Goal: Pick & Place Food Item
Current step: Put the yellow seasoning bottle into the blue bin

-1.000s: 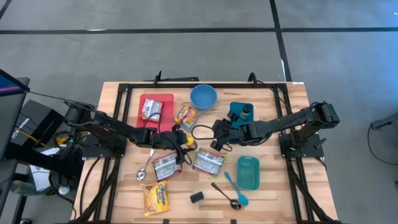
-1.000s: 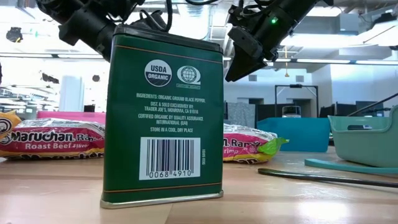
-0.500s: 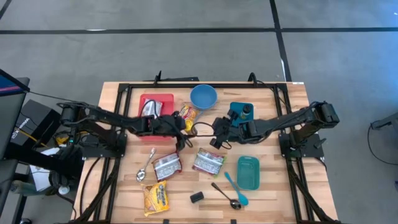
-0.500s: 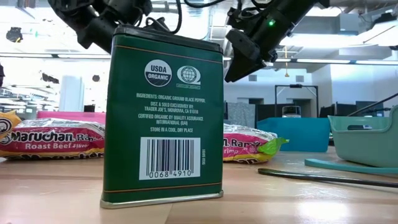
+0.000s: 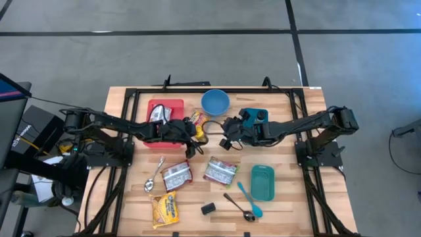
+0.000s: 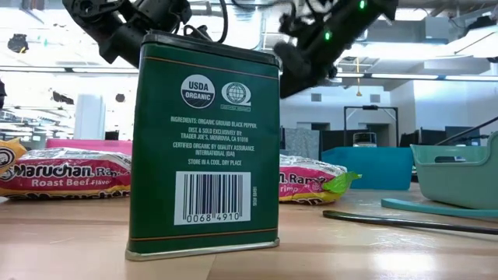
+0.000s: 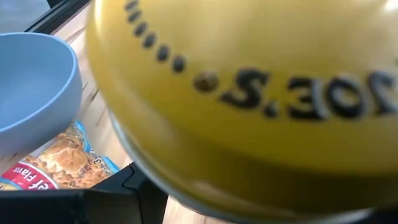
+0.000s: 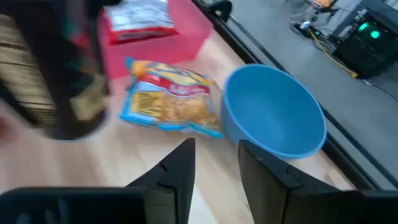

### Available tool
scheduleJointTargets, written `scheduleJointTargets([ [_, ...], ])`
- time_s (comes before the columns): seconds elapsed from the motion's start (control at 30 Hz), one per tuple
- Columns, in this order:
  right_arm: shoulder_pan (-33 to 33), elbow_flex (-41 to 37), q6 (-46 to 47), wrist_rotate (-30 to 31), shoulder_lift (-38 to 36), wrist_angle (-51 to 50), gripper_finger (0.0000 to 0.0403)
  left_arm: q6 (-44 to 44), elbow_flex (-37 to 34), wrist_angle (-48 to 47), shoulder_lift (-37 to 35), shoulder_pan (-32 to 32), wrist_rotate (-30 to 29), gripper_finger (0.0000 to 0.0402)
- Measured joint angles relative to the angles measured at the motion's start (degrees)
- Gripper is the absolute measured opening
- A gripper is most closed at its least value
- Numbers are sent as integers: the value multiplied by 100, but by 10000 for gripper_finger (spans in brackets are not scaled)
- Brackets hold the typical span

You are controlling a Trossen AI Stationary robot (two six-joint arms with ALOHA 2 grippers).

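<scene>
**Yellow-ended tin up in the left claw, beside the blue bowl**

Wooden counter [image 5: 296, 197] under me, cluttered with packets. My left claw [image 5: 192, 129] is pinching a round tin [image 7: 249, 93] just beside the blue bowl [image 5: 215, 102], above the snack packet [image 5: 197, 120]. I'd judge the tin rigid, smooth and slippery, so the curved wall is the best place to grip. Its yellow end faces the wrist camera, so the long axis probably runs along the claw's reach. My right claw [image 8: 214, 152] hovers near the bowl, spread and empty.

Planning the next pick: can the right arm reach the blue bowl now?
Probably yes: the right claw hangs open and empty near the round blue plastic bowl, with only bare wood between.
</scene>
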Motion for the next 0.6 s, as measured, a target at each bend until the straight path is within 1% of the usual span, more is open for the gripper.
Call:
scheduleJointTargets([
  [0.2, -165, -765, -21, -421, -2, 1073, 116, -1, 0, -45, 2, 0, 3, 214],
  [0.3, -163, -1025, -37, -687, -2, 1531, 116, 0, 0, -55, 2, 2, 259, 214],
  [0.43, -117, -1089, -126, -1037, -2, 1804, 116, -2, 0, -63, 4, -13, 688, 214],
  [0.6, 67, -1089, -349, -1353, -7, 2151, 116, 23, 0, -173, 4, -13, 881, 215],
])
